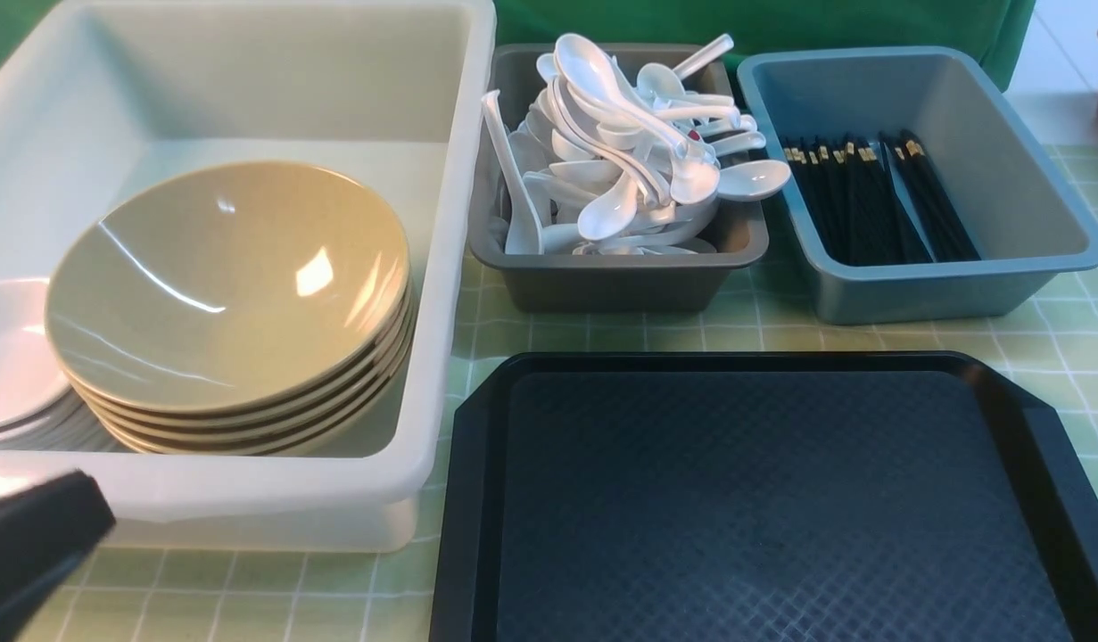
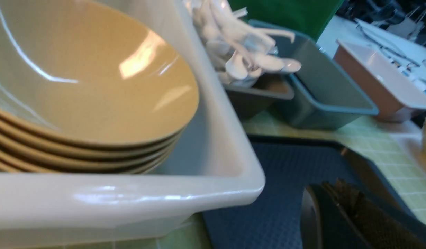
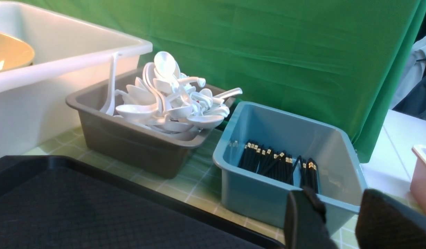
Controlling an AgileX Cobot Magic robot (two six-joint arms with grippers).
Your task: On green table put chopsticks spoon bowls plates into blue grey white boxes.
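Note:
Several olive-tan bowls (image 1: 227, 294) are stacked in the big white box (image 1: 459, 178), with white plates (image 1: 13, 357) piled beside them at its left end. The grey box (image 1: 620, 276) holds a heap of white spoons (image 1: 629, 152). Black chopsticks (image 1: 879, 196) lie in the blue box (image 1: 959, 285). My left gripper (image 2: 332, 188) is shut and empty, high up in front of the white box, near the left end of its front rim. My right gripper (image 3: 339, 197) is open and empty, high up and well back from the blue box (image 3: 289, 193). It does not show in the front view.
A black textured tray (image 1: 763, 499) lies on the green table (image 1: 1075, 330) in front of the two small boxes. A pink box (image 3: 424, 180) stands to the right of the blue one. A green curtain (image 3: 268, 52) hangs behind the boxes.

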